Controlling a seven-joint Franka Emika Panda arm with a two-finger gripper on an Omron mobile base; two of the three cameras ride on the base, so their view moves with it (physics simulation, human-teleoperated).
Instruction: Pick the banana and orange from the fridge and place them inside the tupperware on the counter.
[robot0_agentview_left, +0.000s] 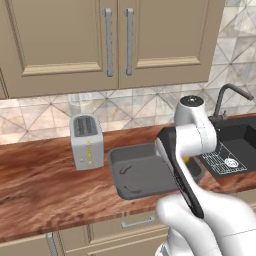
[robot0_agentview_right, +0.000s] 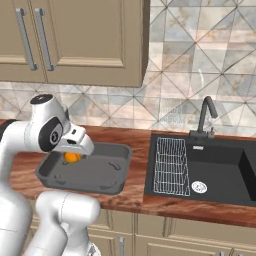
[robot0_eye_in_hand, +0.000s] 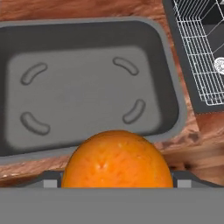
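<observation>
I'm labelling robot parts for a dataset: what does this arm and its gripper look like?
The arm is glossy white with rounded, bulbous links, black panels at the joints and a dark-ringed cap on top. The gripper is a pale grey-white wedge-shaped hand; its fingers are hidden. No cables or markings are visible.

silver toaster (robot0_agentview_left: 87, 141), black sink (robot0_agentview_right: 220, 172), wire rack (robot0_agentview_right: 171, 166), faucet (robot0_agentview_right: 205, 118), beige wall cabinets (robot0_agentview_left: 110, 42)

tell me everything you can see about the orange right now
The orange is a small round ball, bright orange with a faintly mottled skin. It sits between the tips of the claw, close in front of the hand camera and held above the near rim of the tupperware, which lies on the counter. From the right base view it shows as an orange spot under the hand, over the tray's left end. It has not been set down inside yet.
</observation>
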